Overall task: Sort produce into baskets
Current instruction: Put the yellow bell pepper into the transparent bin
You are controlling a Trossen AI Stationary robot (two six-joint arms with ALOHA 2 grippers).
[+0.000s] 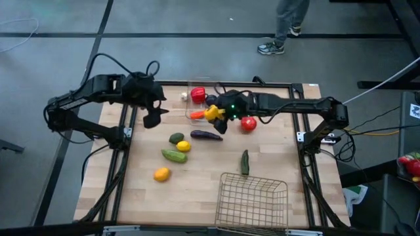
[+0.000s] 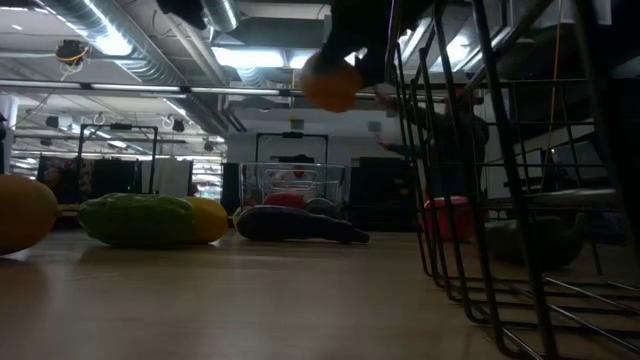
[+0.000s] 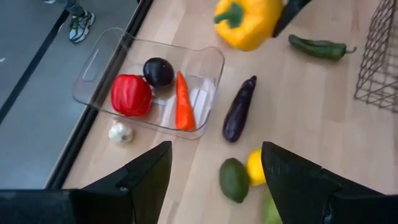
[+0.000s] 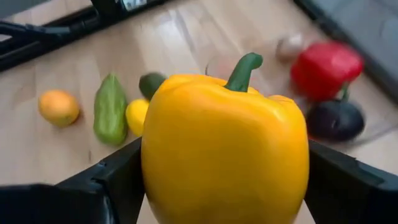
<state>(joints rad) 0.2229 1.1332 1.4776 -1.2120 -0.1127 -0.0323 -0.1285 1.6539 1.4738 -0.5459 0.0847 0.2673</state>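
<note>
Right gripper (image 1: 214, 114) is clamped on the yellow pepper (image 4: 225, 149), my fingers flat against its two sides, carrying it in the air beside the clear bin (image 3: 205, 59) near the table's far edge. Left gripper (image 1: 152, 118) hangs with fingers apart and nothing between them, above the far left part of the table (image 1: 203, 177). Pepper rides stem up; its long axis runs stem to base, roughly upright, the green stem curling toward the bin side in my wrist view. Bin already holds a red pepper (image 3: 131, 95), a dark purple round fruit (image 3: 158, 71) and a carrot (image 3: 183, 102) lying crosswise in the bin. Risks as I judge them: the pepper is broad and smooth, so the grip could slip and let it roll toward the far edge; the bin is narrow and part full, so a release off-centre could leave it perched on the rim or tip it out onto the garlic (image 3: 120, 132) side. Eggplant (image 3: 239, 109) lies just beside the bin, long axis roughly across the bin's length. Wire basket (image 1: 253, 196) sits at the near edge, well apart.
</note>
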